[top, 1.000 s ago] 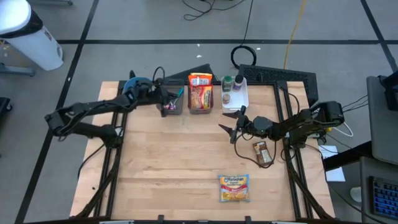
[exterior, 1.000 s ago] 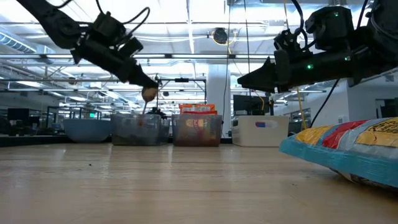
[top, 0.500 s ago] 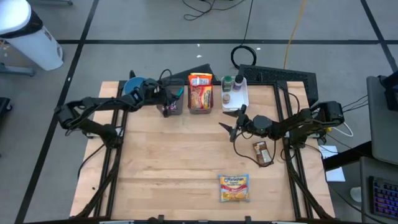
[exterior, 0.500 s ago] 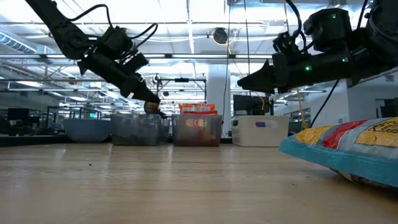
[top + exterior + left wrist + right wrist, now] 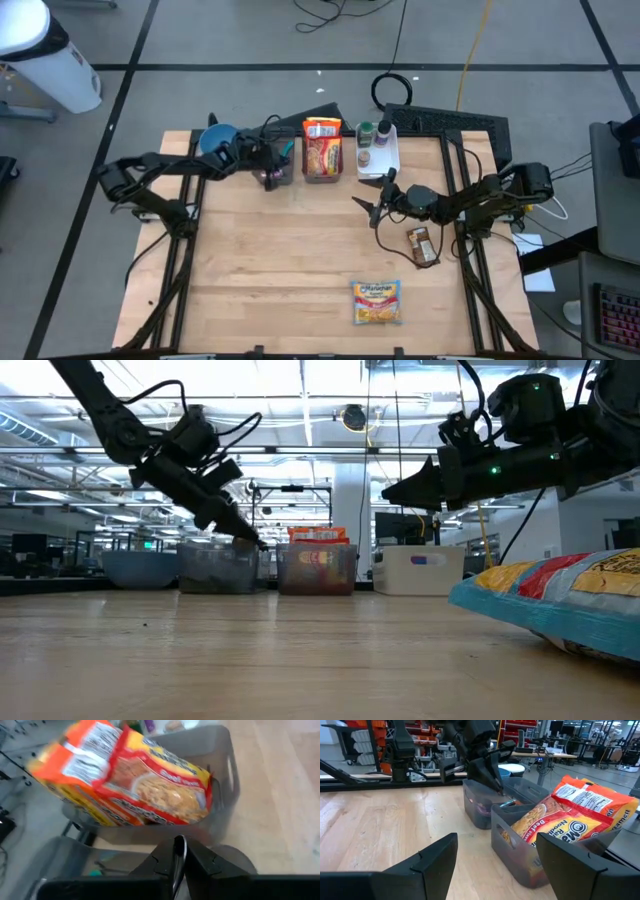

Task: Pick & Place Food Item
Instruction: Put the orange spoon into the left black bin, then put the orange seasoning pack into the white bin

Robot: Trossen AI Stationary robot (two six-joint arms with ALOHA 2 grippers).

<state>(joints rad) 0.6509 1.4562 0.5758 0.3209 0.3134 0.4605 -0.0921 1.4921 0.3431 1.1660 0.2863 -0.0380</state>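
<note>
the left hand (image 5: pixel 268 166) dips into the grey bin (image 5: pixel 277 170), fingers closed – the ramen-packet bin (image 5: pixel 322 160) sits just beside it. right hand (image 5: pixel 372 206) hovers open above the bench (image 5: pixel 280 260).

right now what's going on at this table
The left gripper is shut, its tip down in the grey bin at the table's far edge, beside the bin holding a ramen pack. The right gripper hangs open over mid-table, holding nothing. A snack bar and another ramen pack lie on the table.
</note>
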